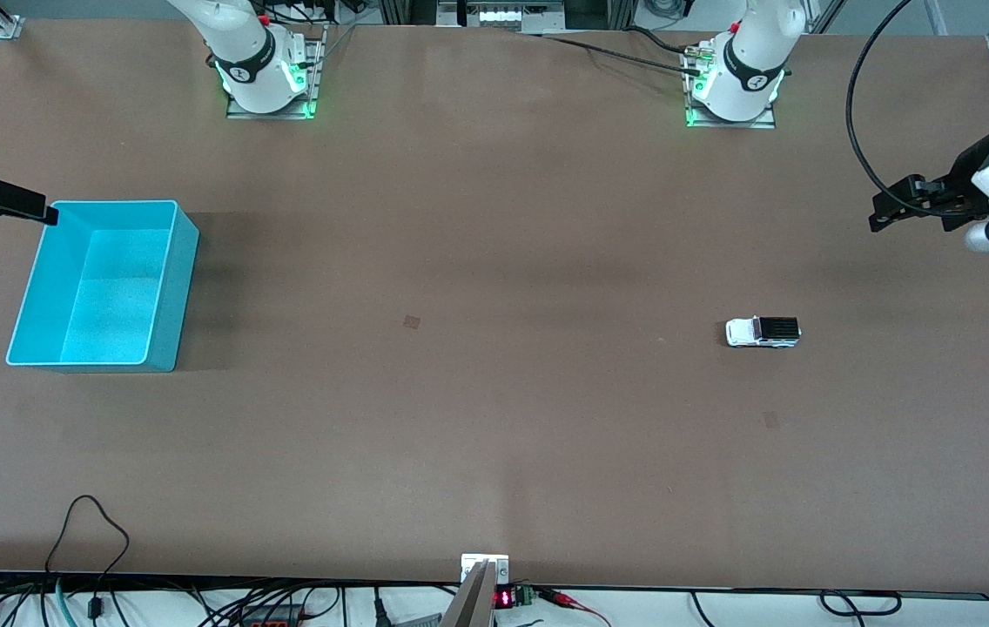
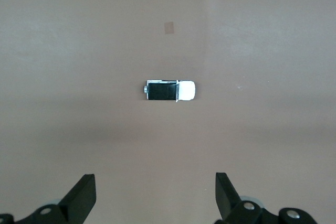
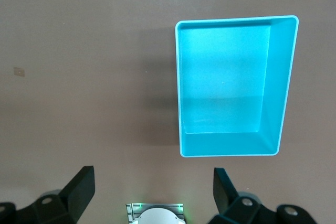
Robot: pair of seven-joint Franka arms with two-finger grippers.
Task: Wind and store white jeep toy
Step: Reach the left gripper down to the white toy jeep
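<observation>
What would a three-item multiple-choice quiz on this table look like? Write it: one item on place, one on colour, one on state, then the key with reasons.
1. Where does the white jeep toy stand?
A. In the bin
B. On the bare table toward the left arm's end
C. In a gripper

2. What colour is the bin?
A. Turquoise
B. Red
C. Yellow

3. How does the left gripper stand?
A. Shut on the jeep
B. Shut on nothing
C. Open, holding nothing

Key:
1 B, the jeep sits alone on the table, apart from the bin.
2 A, its walls and floor are turquoise, and it is empty.
3 C, the left wrist view shows its fingers spread wide above the jeep; the right gripper is open too, over the bin's edge.
</observation>
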